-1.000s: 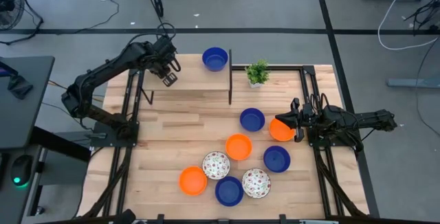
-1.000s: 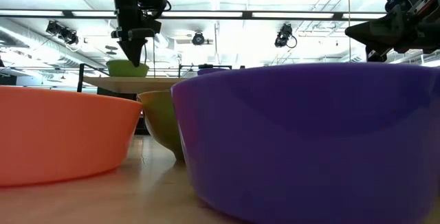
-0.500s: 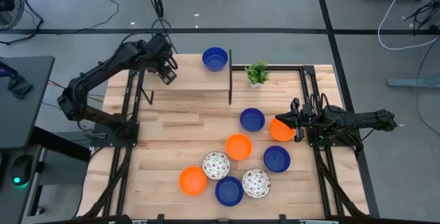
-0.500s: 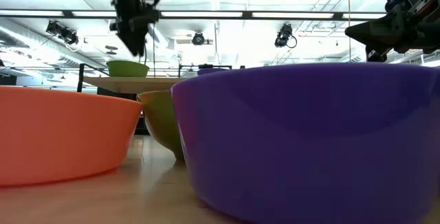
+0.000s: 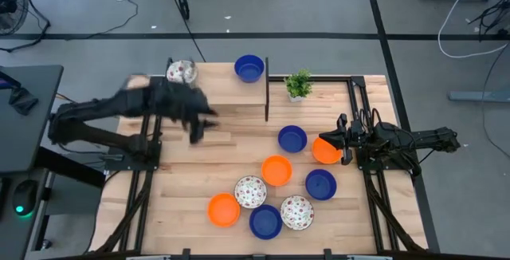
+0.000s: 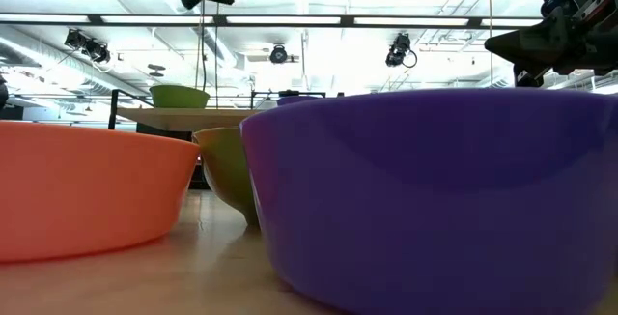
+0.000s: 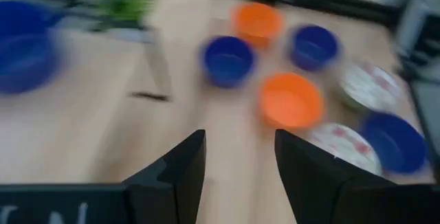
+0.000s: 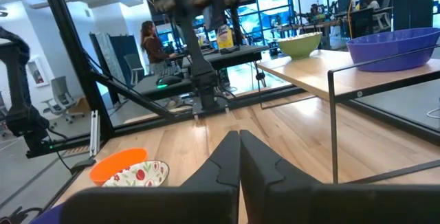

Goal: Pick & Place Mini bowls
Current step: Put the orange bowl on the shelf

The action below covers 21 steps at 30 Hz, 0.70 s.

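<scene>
A floral mini bowl [image 5: 182, 71] rests on its base on the raised wooden shelf [image 5: 215, 92] at the far left, and a blue bowl [image 5: 249, 68] sits farther right on the same shelf. Several blue, orange and floral bowls lie on the table, among them a blue one [image 5: 292, 139] and an orange one [image 5: 276, 170]. My left gripper [image 5: 195, 132] hangs blurred over the table just near of the shelf. Its fingers [image 7: 237, 162] are open with nothing between them. My right gripper [image 5: 344, 140] waits shut [image 8: 239, 145] at the right edge, beside an orange bowl [image 5: 325, 150].
A small potted plant [image 5: 299, 84] stands just past the shelf's right end, to the right of a thin black post [image 5: 266, 92]. Black frame rails run along the table's left [image 5: 147, 180] and right [image 5: 374, 204] sides. Bare wood lies between the shelf and the cluster of bowls.
My left gripper has come away from the floral bowl, which stays on the shelf's far-left end. It has risen, swung fast toward the table's near edge off the shelf, and tipped from pointing down to slanting forward.
</scene>
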Available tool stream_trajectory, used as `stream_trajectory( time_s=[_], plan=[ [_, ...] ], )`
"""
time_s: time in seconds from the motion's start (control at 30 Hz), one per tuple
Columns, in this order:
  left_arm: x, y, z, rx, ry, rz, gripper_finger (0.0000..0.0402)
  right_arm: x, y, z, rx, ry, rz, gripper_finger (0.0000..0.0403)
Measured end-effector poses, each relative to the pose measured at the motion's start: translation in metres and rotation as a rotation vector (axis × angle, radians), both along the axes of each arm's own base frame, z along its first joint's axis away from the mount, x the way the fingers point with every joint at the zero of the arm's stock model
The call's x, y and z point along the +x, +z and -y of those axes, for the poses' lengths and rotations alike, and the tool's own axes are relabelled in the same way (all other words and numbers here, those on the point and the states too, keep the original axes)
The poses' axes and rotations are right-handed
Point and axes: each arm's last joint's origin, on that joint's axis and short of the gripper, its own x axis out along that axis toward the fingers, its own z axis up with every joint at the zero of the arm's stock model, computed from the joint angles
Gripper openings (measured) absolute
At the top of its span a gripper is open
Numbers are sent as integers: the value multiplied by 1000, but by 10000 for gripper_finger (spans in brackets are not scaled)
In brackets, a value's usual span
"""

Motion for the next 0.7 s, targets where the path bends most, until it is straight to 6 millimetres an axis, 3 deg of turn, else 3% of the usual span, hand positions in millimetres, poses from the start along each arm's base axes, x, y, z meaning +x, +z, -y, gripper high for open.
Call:
stream_trajectory(
  time_s=[0.2,0.4,0.53,0.7],
  plan=[
    [18,-55,69,8,-252,-6,166,0,0,0,0,0,0,6],
    [33,-107,116,-30,-493,44,163,0,0,0,0,1,5,6],
    [45,-126,137,-9,-506,53,164,0,0,0,0,1,2,6],
    [44,-146,177,145,-596,-59,180,0,0,0,0,0,2,6]
  ],
)
